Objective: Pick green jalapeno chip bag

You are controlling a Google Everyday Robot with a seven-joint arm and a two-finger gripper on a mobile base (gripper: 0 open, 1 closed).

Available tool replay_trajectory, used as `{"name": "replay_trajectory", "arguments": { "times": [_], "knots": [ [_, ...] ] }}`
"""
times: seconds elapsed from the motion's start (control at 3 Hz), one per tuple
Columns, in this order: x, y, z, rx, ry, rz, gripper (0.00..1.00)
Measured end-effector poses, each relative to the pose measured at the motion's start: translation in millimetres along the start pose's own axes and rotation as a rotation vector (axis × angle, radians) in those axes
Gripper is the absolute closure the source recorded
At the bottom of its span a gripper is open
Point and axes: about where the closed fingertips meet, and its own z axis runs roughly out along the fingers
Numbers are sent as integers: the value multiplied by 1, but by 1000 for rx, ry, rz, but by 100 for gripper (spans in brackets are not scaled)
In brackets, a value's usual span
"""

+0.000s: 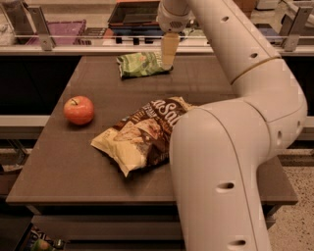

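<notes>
The green jalapeno chip bag [140,64] is a small crinkled green bag with pale print, lying near the far edge of the dark table [64,162]. My gripper [169,62] hangs from the white arm and points down at the bag's right end, well above it. The larger brown-and-cream chip bag [142,135] lies in the middle of the table, partly hidden by my arm.
A red apple [79,110] sits on the table's left side. My big white arm [230,147] covers the right part of the view. Behind the table runs a counter with a dark tray [135,13] and a purple bin [59,28].
</notes>
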Motion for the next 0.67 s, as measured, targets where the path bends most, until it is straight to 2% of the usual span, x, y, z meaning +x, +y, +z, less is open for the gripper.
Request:
{"name": "replay_trajectory", "arguments": {
  "times": [0.33,0.67],
  "knots": [
    [-3,-13,6,44,-10,9,0],
    [-7,-31,10,131,-45,26,0]
  ]
}}
